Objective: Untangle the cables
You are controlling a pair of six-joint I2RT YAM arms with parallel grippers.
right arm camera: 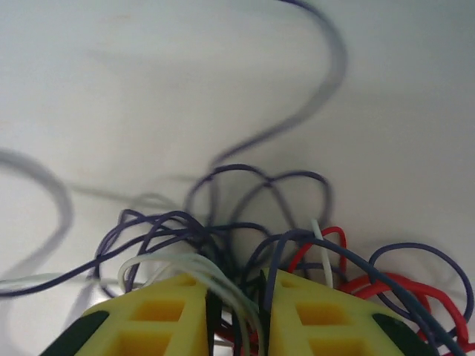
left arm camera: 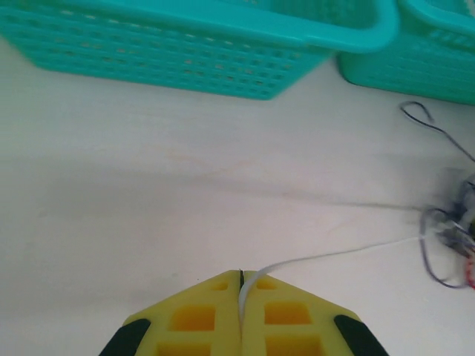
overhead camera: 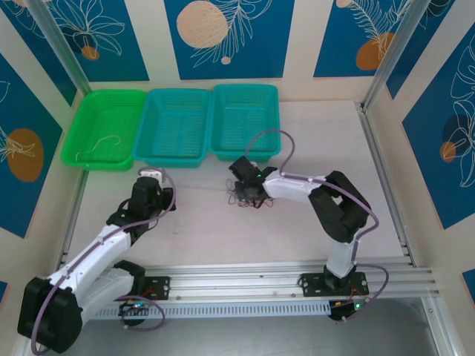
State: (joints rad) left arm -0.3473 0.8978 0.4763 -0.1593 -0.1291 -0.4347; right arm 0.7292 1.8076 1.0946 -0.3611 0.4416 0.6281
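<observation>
I can't make out any writing, label, brand or number on anything here.
</observation>
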